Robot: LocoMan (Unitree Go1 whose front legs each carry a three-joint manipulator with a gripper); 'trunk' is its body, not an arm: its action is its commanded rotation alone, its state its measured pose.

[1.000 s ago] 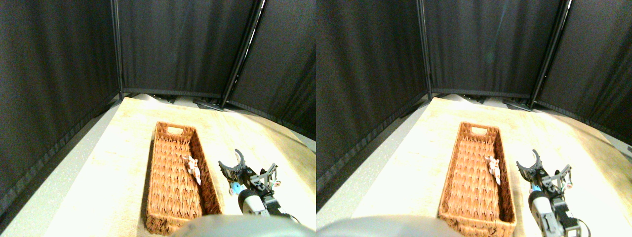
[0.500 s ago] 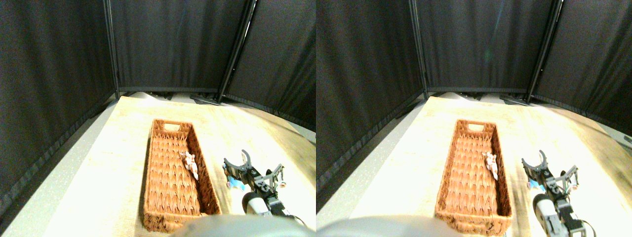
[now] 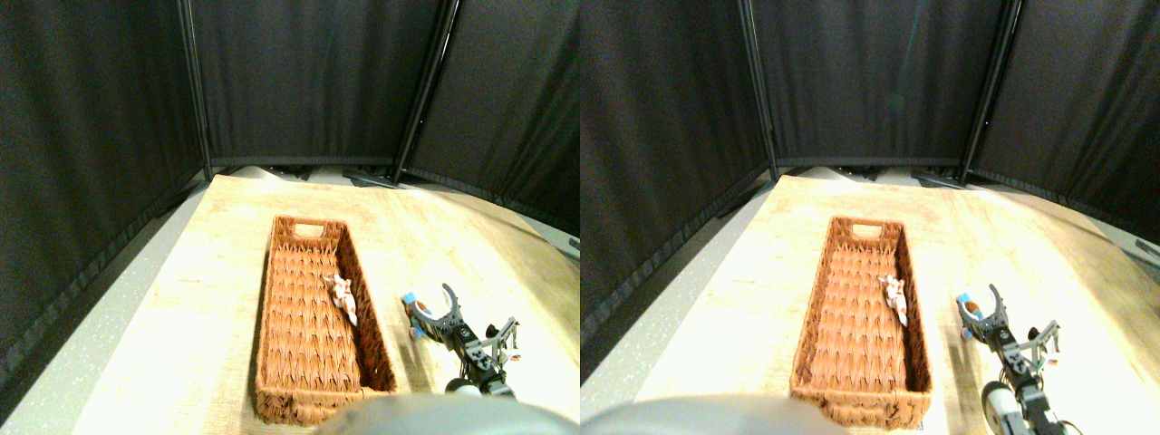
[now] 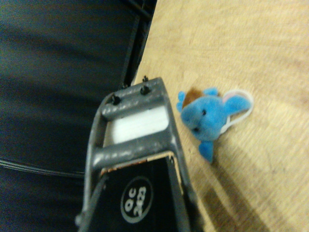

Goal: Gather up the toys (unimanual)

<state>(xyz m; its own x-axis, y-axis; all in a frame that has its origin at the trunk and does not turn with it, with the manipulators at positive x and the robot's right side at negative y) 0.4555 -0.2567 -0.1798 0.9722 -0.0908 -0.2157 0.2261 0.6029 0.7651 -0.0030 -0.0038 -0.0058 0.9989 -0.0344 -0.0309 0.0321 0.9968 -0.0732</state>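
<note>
since a second ago the right gripper (image 3: 473,319) has swung its spread jaws further out over the wooden table (image 3: 208,272), and the blue toy (image 3: 412,306) that lay tucked under the arm's near side now shows at the tip of the curved left jaw, just beside it; the camera has also tilted, so the whole scene sits differently. the jaws stand wide apart, released, with nothing between them. the blue toy lies on the bare table to the right of the long wicker basket (image 3: 272,362), outside it and a little apart from its right wall. in the wrist view the same blue toy (image 4: 210,117), a small plush animal with a brown patch on its head and a white string looped behind it, rests on the wood close beside the dark jaw frame without plainly touching it. a pink-and-white toy (image 3: 343,298) lies inside the basket, against the right wall about midway along. black curtain panels (image 3: 308,82) close off the far side.
</note>
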